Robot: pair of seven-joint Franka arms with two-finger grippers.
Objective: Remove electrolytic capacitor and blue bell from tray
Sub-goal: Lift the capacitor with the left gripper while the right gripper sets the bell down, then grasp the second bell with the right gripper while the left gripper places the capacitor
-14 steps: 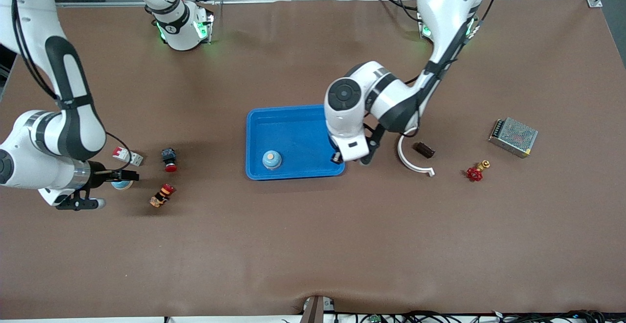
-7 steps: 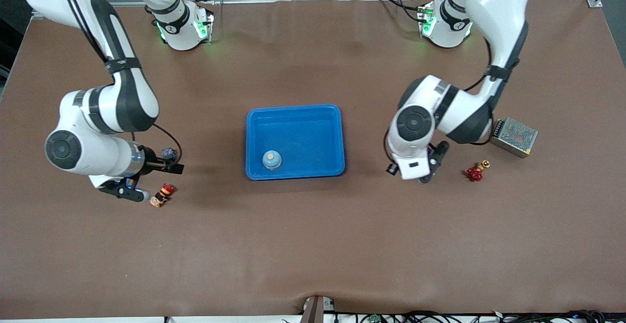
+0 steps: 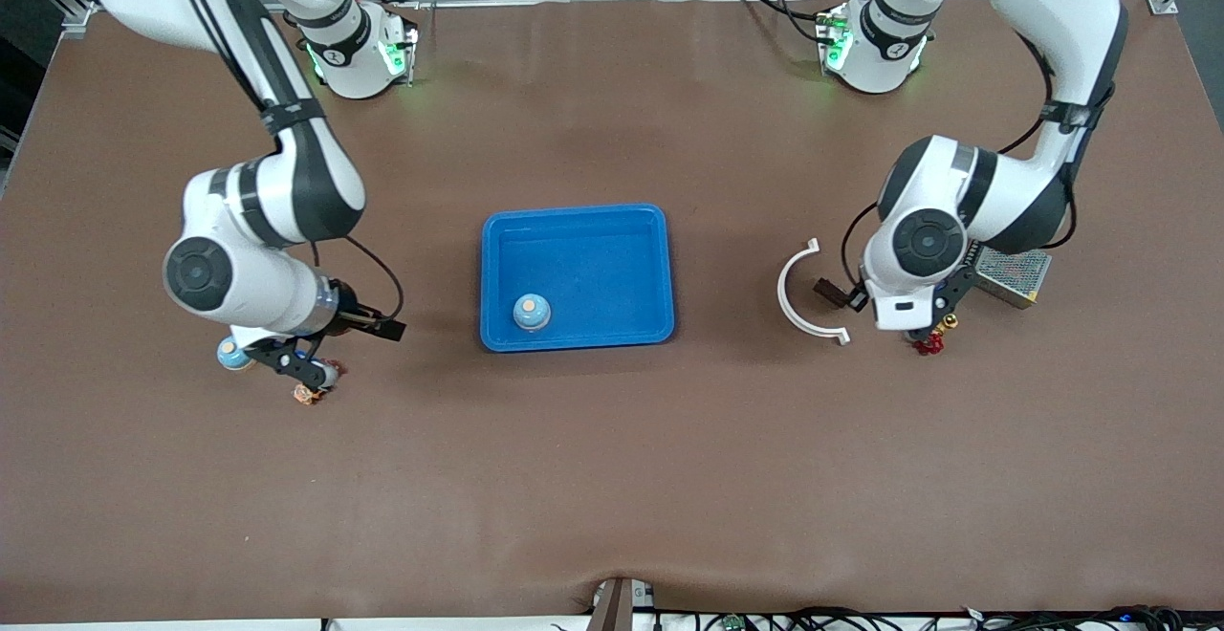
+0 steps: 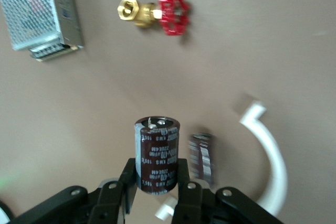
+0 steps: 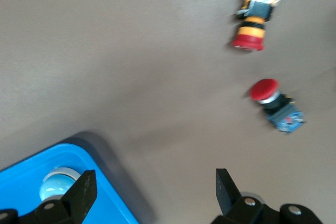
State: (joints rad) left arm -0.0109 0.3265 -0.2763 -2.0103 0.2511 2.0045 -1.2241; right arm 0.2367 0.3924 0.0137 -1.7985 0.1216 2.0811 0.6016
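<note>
My left gripper (image 4: 157, 187) is shut on a dark brown capacitor (image 4: 157, 153) and holds it upright above the table, over a white curved piece (image 3: 794, 311). It is hidden in the front view (image 3: 854, 300) by my left hand. A second dark capacitor (image 4: 202, 156) lies on the table by the curved piece (image 4: 273, 161). One blue bell with an orange top (image 3: 532, 312) sits in the blue tray (image 3: 574, 229). Another bell (image 3: 231, 354) stands on the table beside my right arm. My right gripper (image 3: 339, 349) is open and empty between that bell and the tray; in the right wrist view (image 5: 152, 192) the tray corner (image 5: 113, 203) shows.
A red-handled brass valve (image 3: 926, 344) and a metal mesh box (image 3: 1014, 272) lie by the left arm. A red and orange push button (image 3: 308, 392) lies under my right hand; the right wrist view shows it (image 5: 255, 22) and a second red button (image 5: 275, 106).
My left gripper has moved from the tray's edge toward the left arm's end of the table. My right gripper has moved from the table bell toward the tray.
</note>
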